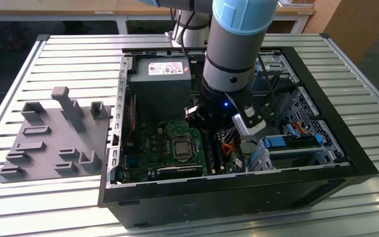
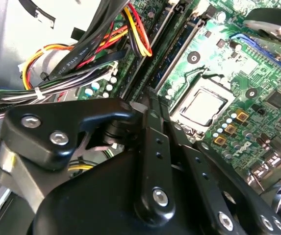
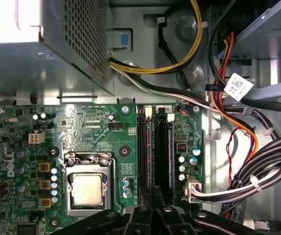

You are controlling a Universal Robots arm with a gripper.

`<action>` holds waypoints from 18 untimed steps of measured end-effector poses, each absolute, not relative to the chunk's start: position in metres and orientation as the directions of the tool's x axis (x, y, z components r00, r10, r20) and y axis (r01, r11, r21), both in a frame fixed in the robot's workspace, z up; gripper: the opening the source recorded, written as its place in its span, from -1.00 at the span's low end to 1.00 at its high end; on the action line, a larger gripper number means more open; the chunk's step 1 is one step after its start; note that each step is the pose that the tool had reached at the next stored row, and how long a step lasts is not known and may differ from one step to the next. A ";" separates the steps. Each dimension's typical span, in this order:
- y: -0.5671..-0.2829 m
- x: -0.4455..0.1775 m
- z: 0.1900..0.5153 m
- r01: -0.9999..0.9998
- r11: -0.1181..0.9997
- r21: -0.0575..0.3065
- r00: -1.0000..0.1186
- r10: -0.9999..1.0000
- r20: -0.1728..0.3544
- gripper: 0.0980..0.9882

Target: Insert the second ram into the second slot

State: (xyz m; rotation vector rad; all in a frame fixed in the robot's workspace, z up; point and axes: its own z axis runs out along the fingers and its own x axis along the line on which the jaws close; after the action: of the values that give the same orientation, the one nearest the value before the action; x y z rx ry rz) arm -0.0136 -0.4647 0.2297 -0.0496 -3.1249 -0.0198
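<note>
Slatted metal table carries the computer case; gripper, grasp unclear, hovers over the RAM slots, seemingly pressing-in.

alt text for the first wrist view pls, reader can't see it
Looking down into an open PC case, the black pincer sits over the two long memory slots on the green motherboard, beside the bare CPU socket. A grey power supply lies beyond the board, with bundled cables along one side.
</note>
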 end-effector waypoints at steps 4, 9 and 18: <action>-0.465 -0.014 0.229 0.032 0.999 0.012 -0.999 0.032 0.016 -0.99; -0.464 -0.014 0.226 0.032 0.999 0.012 -0.999 0.032 0.017 -0.99; -0.464 -0.014 0.217 0.032 0.999 0.011 -0.999 0.032 0.017 -0.99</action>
State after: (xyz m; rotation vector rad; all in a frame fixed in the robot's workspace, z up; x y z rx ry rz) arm -0.0136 -0.4644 0.2166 -0.0496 -3.1246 -0.0176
